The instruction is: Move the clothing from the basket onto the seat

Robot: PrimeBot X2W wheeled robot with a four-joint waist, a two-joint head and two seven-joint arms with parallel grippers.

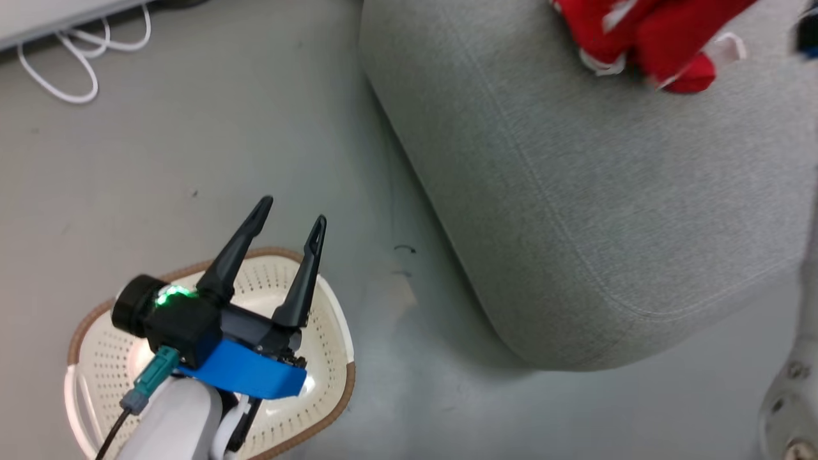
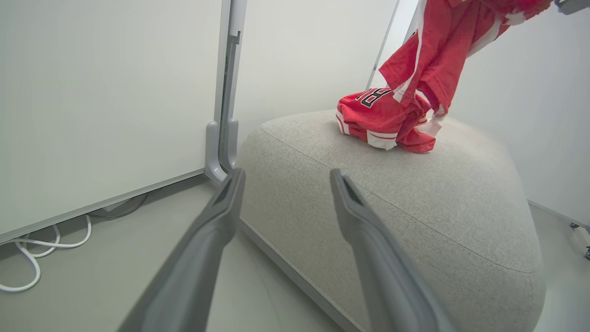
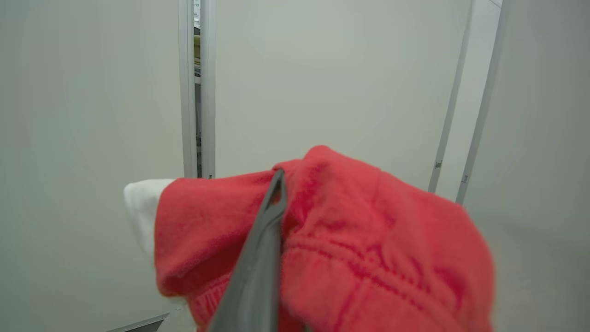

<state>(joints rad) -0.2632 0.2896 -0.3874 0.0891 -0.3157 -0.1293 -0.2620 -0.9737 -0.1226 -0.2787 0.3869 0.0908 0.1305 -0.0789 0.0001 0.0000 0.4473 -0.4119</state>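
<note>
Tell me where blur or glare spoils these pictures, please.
Head view: the clothing is smeared by motion blur, and glare brightens the basket inside. Left wrist view: the left fingers look soft, the seat sharp. Right wrist view: the clothing, very near, looks soft.

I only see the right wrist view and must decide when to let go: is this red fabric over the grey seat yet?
Observer: Yes. The left wrist view shows the red garment with white trim hanging, its lower end reaching the large light grey fabric seat cushion.
Operator: Is the other piece there?
Observer: A red jersey with black-and-white lettering lies bunched on the cushion beside it.
Operator: Anything left in the basket?
Observer: In the head view no red shows in the cream-white perforated plastic basket, though the open left gripper covers part of it.
</note>
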